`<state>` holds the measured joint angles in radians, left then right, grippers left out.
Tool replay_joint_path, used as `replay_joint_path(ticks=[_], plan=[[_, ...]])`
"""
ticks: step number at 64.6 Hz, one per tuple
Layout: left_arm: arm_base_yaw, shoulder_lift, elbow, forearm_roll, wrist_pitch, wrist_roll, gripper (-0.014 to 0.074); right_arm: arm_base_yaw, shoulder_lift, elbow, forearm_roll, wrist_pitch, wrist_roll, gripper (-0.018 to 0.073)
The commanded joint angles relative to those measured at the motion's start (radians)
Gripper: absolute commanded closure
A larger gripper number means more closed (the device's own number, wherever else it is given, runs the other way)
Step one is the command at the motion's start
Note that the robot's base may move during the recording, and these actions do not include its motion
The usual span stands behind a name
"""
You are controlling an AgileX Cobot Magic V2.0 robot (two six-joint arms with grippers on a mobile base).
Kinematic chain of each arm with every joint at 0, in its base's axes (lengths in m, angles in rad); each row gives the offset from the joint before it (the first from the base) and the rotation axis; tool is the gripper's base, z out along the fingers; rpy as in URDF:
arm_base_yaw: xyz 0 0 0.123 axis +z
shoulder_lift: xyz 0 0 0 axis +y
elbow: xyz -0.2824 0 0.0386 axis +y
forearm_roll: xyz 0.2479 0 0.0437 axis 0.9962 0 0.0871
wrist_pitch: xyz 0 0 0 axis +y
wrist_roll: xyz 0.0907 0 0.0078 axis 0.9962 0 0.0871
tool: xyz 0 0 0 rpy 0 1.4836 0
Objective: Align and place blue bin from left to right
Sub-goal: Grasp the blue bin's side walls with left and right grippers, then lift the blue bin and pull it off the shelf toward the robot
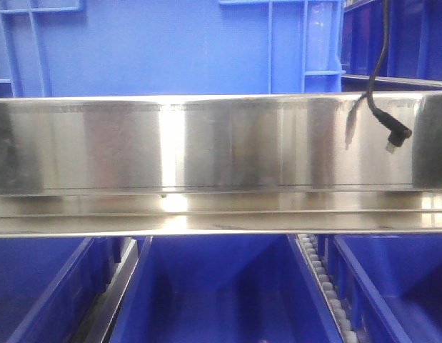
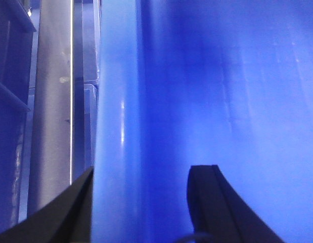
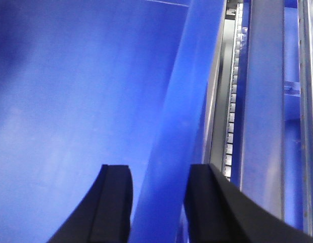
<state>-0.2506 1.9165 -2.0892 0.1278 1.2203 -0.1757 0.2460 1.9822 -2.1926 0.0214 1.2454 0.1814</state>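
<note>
Between my left fingers (image 2: 217, 207) runs the rim of the blue bin (image 2: 116, 101), one finger outside and one inside; whether they squeeze it I cannot tell. My right fingers (image 3: 113, 202) pinch its rim, which fills their gap, with a roller track (image 3: 232, 101) just outside them.

I've got a shiny steel beam (image 1: 206, 143) spanning my front view, a black cable (image 1: 389, 123) dangling over its right end, and a white roller track (image 1: 324, 279) below it.

Three lower bins (image 1: 42, 293) (image 1: 213, 293) (image 1: 410, 279), one cable (image 1: 378, 71)
</note>
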Motion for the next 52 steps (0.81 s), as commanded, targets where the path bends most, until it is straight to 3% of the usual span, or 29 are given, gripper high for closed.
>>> replay_joint_path(ticks=[1, 39, 52], plan=[[-0.001, -0.035, -0.008, -0.011, 0.001, 0.019, 0.0707, -0.005, -0.028, -0.011, -0.044, -0.024, 0.013, 0.0711], [-0.014, -0.236, -0.009, -0.013, 0.001, 0.007, 0.0707, -0.005, -0.155, -0.099, -0.044, -0.024, -0.011, 0.0711], [-0.016, -0.289, -0.01, -0.064, 0.001, -0.017, 0.0707, -0.005, -0.196, -0.099, -0.046, -0.024, -0.016, 0.0711]])
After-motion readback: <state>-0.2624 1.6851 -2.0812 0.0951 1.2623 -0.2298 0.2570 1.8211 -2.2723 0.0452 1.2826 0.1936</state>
